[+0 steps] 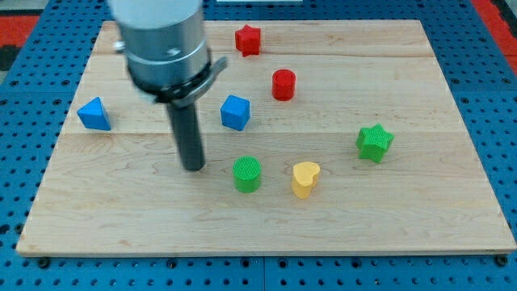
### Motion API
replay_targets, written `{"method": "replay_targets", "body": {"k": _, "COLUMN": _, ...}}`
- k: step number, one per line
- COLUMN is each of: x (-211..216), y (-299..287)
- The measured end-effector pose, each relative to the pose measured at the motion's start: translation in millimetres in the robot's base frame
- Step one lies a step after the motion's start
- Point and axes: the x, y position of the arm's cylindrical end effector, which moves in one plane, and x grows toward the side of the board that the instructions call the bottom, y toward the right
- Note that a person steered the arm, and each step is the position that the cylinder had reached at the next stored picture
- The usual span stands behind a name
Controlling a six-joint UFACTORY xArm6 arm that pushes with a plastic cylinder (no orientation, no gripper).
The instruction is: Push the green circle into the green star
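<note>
On a wooden board (pixel 452 218), my tip (pixel 193 167), a jawless rod, sits just left of the green circle (pixel 247 174); pushed right toward the far-right green star (pixel 374 142), it would likely strike the adjacent yellow heart (pixel 305 179).

Scanning everything in front of me, finding no readable text, no labels, no brands, no numbers, no signs, nothing printed on any surface

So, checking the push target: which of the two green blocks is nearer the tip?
The green circle, just to the view's right of my tip; the green star sits far right.
</note>
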Motion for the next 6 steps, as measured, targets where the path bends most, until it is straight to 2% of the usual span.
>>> {"method": "replay_targets", "body": {"k": 1, "x": 28, "y": 46}}
{"method": "replay_targets", "body": {"k": 2, "x": -17, "y": 77}}
{"method": "replay_targets", "body": {"k": 3, "x": -30, "y": 109}}
{"method": "replay_targets", "body": {"k": 4, "x": -17, "y": 92}}
{"method": "replay_targets", "body": {"k": 6, "x": -12, "y": 140}}
